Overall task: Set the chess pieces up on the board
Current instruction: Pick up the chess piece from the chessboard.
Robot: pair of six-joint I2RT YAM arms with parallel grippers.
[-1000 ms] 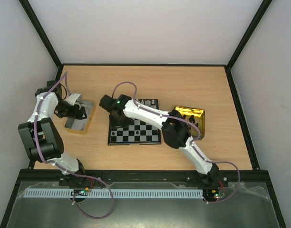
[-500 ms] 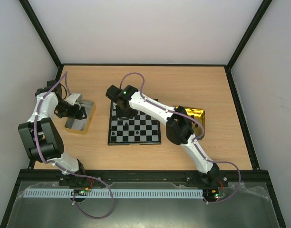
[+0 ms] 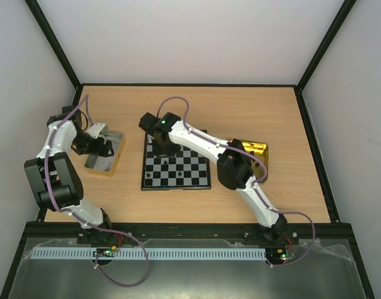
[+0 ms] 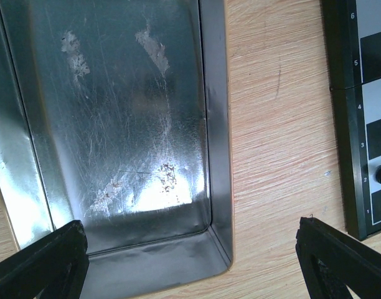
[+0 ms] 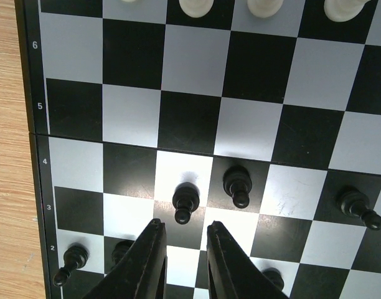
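The board [image 3: 178, 169] lies mid-table; it fills the right wrist view [image 5: 190, 75]. Black pieces stand on its near rows: one [image 5: 184, 202] just ahead of my right fingertips, another [image 5: 237, 185] beside it, more at the edges [image 5: 358, 208] [image 5: 72, 256]. White pieces [image 5: 197, 6] line the far row. My right gripper [image 5: 184, 225] hovers over the board's far-left part [image 3: 160, 148], jaws a small gap apart and empty. My left gripper [image 4: 193, 249] is wide open and empty over the silver tray [image 4: 215, 124], near its corner.
The silver tray [image 3: 106, 156] on the left is empty inside. A gold tray [image 3: 256, 151] sits right of the board, partly under the right arm. In the left wrist view the board's edge [image 4: 340, 124] shows across a strip of bare wood.
My right arm has shifted a little farther back over the board's left part, uncovering a few more squares. In the last half second it has held still. My left arm has not moved.
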